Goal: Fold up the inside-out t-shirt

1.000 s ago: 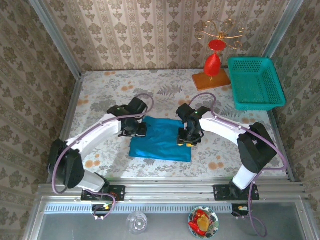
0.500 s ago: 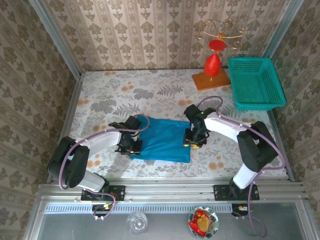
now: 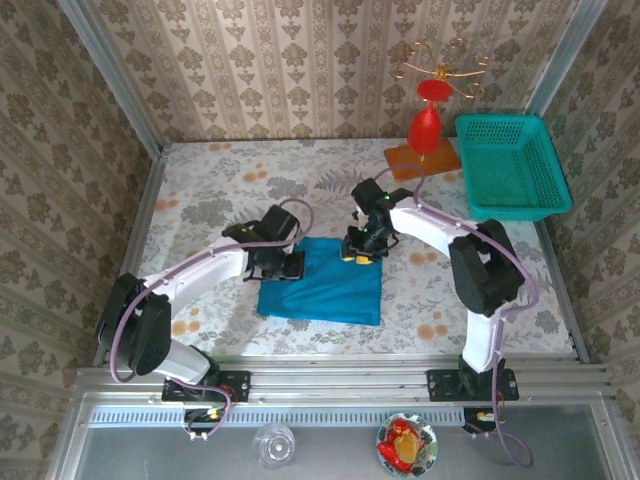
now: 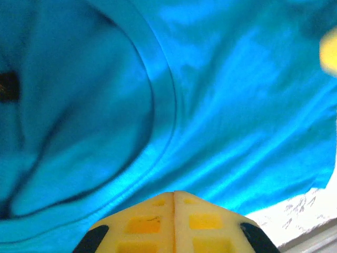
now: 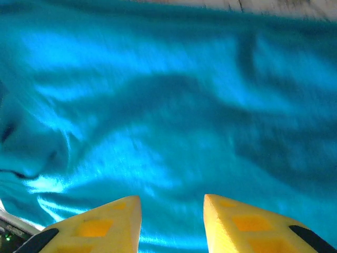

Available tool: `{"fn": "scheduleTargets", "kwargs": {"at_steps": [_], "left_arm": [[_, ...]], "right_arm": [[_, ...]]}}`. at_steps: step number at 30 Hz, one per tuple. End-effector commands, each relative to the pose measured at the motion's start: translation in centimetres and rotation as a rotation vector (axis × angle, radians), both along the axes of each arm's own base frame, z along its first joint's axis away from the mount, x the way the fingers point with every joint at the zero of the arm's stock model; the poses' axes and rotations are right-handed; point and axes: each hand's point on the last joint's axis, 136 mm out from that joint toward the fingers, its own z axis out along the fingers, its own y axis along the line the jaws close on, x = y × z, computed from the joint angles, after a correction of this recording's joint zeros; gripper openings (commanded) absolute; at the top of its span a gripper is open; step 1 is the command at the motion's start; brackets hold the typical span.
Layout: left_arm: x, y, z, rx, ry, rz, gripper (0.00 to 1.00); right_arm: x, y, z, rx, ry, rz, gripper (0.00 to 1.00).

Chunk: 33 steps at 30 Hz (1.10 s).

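Observation:
The bright blue t-shirt [image 3: 325, 290] lies folded into a rough rectangle on the flowered table [image 3: 220, 190], near its front middle. My left gripper [image 3: 289, 265] moves above the shirt's left part, toward the back. In the left wrist view the left gripper [image 4: 174, 194] is shut, tips pressed together with no cloth between them, over the t-shirt [image 4: 231, 105] and a curved seam [image 4: 167, 105]. My right gripper [image 3: 358, 252] hovers at the shirt's far right corner. In the right wrist view the right gripper [image 5: 172, 199] is open just above the rumpled t-shirt [image 5: 158, 105].
A teal mesh basket [image 3: 512, 165] sits at the back right. Left of it stands a red ornament on a wooden base [image 3: 423, 135] with a gold wire top. Patterned walls close in the table on three sides.
The left gripper moved from the shirt's left edge toward the back. The right gripper went from the right edge to the far right corner. The shirt has barely shifted.

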Motion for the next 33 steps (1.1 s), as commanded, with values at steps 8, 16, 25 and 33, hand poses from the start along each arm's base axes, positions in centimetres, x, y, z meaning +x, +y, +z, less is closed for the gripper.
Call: {"fn": "scheduleTargets", "kwargs": {"at_steps": [8, 16, 25, 33], "left_arm": [[-1.2, 3.3, -5.2, 0.046, 0.103, 0.099, 0.08], [2.3, 3.7, -6.8, 0.027, 0.126, 0.102, 0.06], [6.4, 0.6, -7.1, -0.017, 0.119, -0.016, 0.05], [8.6, -4.1, -7.9, -0.018, 0.123, -0.146, 0.05]], "right_arm": [[1.3, -3.2, -5.4, -0.048, 0.149, -0.037, 0.35], [-4.2, -5.8, -5.7, -0.045, 0.194, -0.095, 0.34], [-14.6, -6.1, -6.7, -0.028, 0.275, -0.130, 0.34], [-16.6, -2.2, -5.4, 0.076, 0.227, -0.149, 0.35]]}}
